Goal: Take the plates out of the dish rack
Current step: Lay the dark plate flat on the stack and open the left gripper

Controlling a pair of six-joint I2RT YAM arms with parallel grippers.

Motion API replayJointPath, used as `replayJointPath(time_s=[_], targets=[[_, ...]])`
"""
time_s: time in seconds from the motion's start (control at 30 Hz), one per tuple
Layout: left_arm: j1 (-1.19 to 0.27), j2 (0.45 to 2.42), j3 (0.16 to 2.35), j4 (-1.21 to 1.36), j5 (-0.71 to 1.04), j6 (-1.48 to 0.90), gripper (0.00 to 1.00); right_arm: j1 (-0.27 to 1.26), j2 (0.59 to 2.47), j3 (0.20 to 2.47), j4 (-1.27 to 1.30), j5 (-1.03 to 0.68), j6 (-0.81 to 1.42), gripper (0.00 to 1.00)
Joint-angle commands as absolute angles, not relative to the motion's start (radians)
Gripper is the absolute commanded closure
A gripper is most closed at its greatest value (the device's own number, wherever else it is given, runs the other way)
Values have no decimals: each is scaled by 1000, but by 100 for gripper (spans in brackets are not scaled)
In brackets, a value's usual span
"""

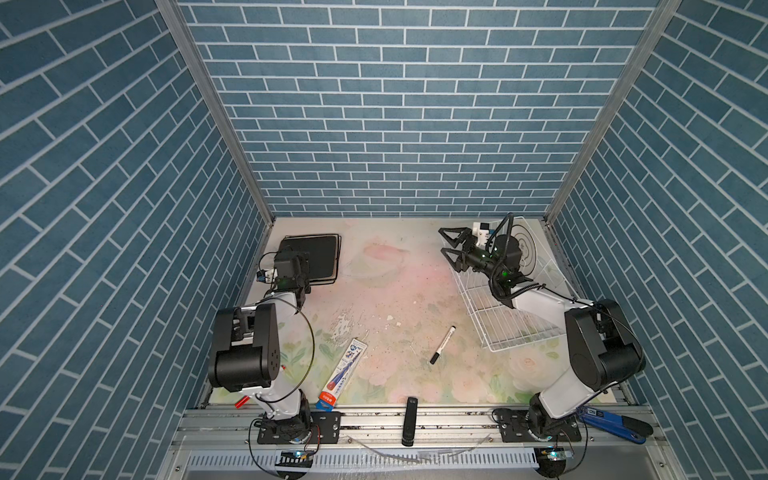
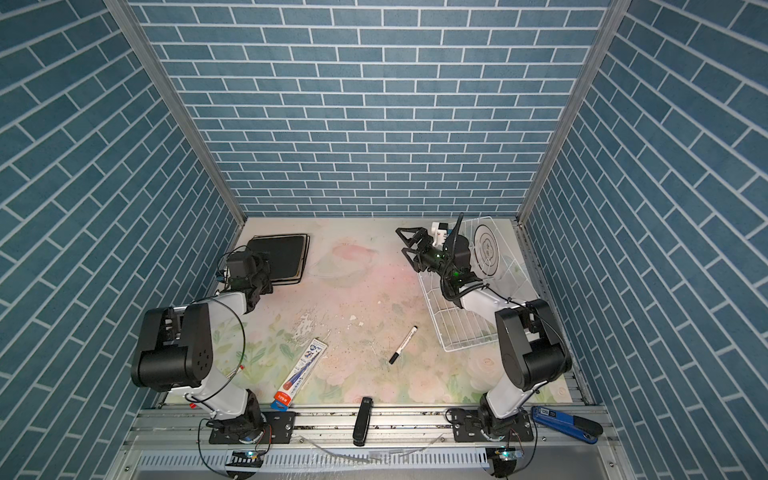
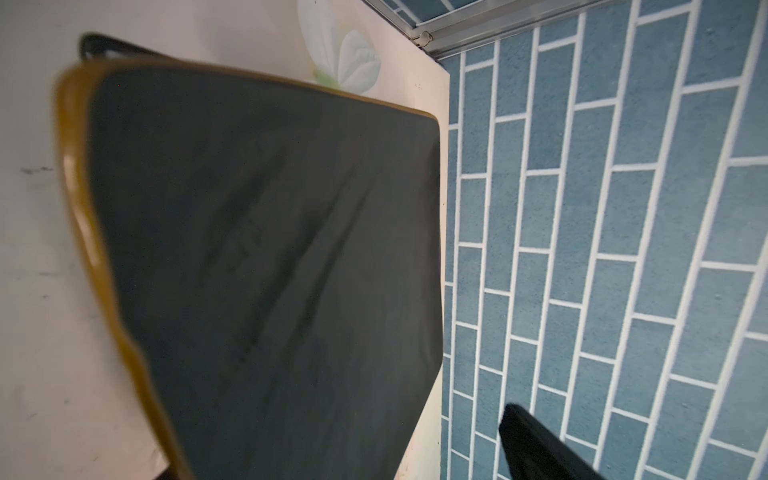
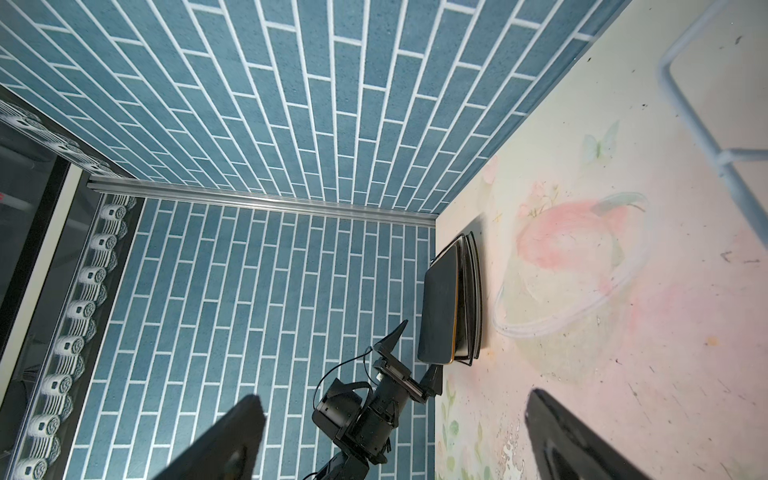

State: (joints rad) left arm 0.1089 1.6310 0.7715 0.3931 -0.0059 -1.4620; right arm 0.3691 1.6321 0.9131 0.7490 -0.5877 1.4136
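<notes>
Table (image 1: 395, 291), middle open. One rack (image 1: 490, 328) along the right edge; one stack (image 1: 320, 253) of square plates, black topmost, count unclear, by the far-left corner; one round plate (image 1: 527, 249) upright in the rack's far end. Left gripper (image 4: 420, 344) wide, at the stack's near edge; right gripper (image 1: 445, 242) wide, empty, beside the rack. One marker (image 1: 444, 345).

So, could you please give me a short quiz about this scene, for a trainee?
1. True or false: no plate is in the rack.
2. Which plate tops the stack? A black, B flowered, C white.
3. Fill in: the marker lies ___ the rack.
Key: 1 false, a round plate stands in it. 2 A. 3 outside.
</notes>
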Motion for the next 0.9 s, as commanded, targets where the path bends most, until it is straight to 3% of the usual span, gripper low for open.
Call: replayJointPath(time_s=[0.0,0.87], targets=[[111,1617,813,371,-2,-1430,1,365,1617,900,789,-595,1417,1],[112,1541,855,82,-29,-1399,0,365,1570,864,788,-578,1417,1]])
